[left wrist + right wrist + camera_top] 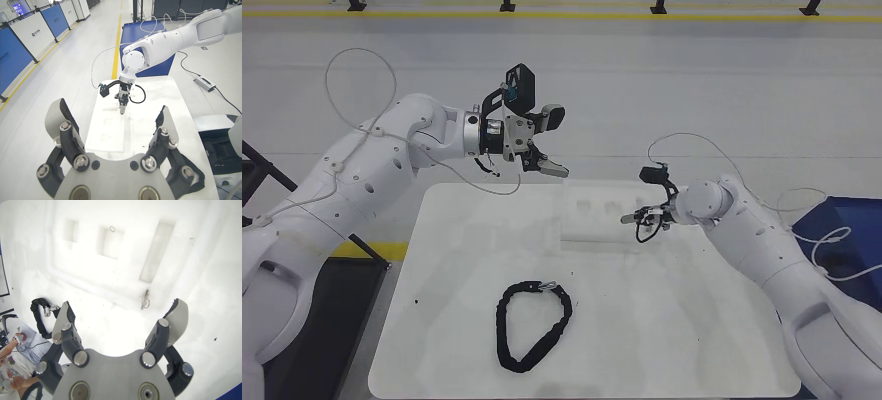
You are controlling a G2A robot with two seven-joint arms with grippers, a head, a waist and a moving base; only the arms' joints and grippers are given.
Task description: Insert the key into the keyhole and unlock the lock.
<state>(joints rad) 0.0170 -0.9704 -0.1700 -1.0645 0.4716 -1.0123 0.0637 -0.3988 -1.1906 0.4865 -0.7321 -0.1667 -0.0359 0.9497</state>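
The key [145, 300] is seen flat on the foam tray near its edge, just ahead of the right gripper [122, 306], its long axis running from the jaws toward the tray's long slot. The right arm is judged nearer. Its jaws are spread wide, with nothing held. The left gripper [113, 106], by the table's far edge, is likewise spread wide and empty. The chain lock [532, 325] is laid well apart.

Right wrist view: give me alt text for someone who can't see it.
The open right gripper hangs above a small metal key lying near the edge on top of a white foam tray with rectangular recesses. Farther off lies a black chain lock, its silver cylinder showing.
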